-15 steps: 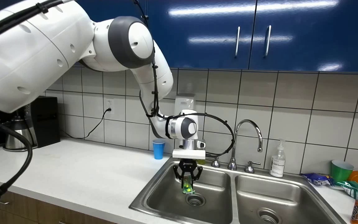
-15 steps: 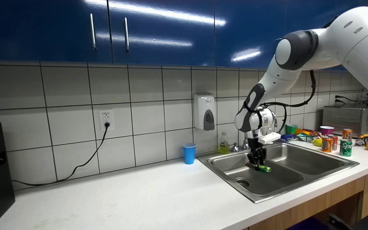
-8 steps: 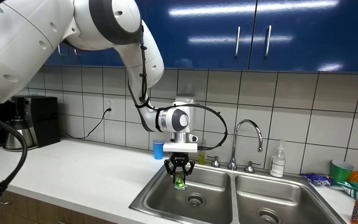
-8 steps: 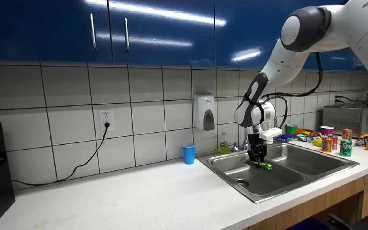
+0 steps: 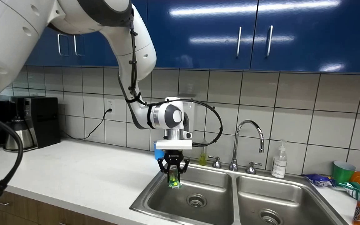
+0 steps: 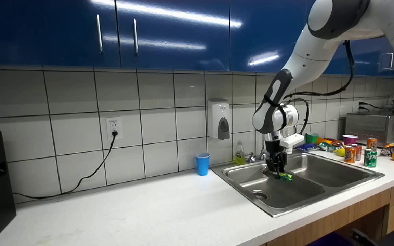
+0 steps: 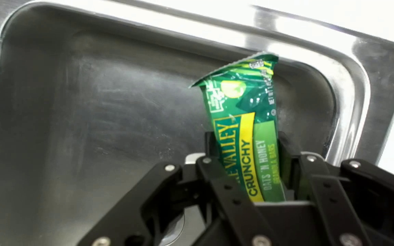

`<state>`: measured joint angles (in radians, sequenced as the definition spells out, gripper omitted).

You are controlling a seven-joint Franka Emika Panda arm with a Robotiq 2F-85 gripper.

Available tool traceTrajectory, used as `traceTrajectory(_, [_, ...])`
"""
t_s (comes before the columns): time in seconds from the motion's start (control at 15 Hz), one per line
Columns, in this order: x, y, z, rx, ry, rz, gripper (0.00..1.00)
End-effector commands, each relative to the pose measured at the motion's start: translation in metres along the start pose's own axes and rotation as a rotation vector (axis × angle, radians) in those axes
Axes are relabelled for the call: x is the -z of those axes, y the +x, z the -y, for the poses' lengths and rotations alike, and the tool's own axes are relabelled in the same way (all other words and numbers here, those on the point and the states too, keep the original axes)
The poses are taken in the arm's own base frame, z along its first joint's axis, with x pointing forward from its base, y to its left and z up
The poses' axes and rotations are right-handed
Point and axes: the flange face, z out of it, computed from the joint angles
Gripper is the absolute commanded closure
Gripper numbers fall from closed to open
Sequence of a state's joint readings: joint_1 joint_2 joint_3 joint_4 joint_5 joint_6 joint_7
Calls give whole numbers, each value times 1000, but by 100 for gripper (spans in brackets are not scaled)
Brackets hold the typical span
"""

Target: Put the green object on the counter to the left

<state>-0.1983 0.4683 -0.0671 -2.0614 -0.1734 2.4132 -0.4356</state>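
The green object is a granola bar wrapper, green with a yellow stripe, in the wrist view (image 7: pixel 245 99). My gripper (image 7: pixel 248 141) is shut on it, with one finger against each long side. The far end sticks out past the fingertips; the near end is partly hidden by the gripper. In both exterior views the green object (image 5: pixel 174 183) (image 6: pixel 286 177) hangs under the gripper (image 5: pixel 174 179) (image 6: pixel 276 172), over the left part of the near-left basin. The white counter (image 5: pixel 83 175) lies left of the sink in both exterior views (image 6: pixel 142 212).
The steel double sink (image 5: pixel 234 200) has a raised rim and a tall faucet (image 5: pixel 248 125) behind it. A blue cup (image 6: pixel 202 164) and a soap bottle (image 6: pixel 239 153) stand near the back wall. A black coffee machine (image 5: pixel 47 122) stands at the counter's far left. Cans (image 6: pixel 370 158) stand right of the sink.
The gripper has moved left and somewhat up in an exterior view, still holding the green object. The upper arm has drawn back. The blue cup is now partly covered by the arm there.
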Motion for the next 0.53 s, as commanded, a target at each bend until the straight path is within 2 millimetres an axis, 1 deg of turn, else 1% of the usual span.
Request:
traceTrajectory(0.0, [15,-12,24,73,-33,-26,82])
traceTrajectory(0.47, [16,-6,69,230,-54,-47,82])
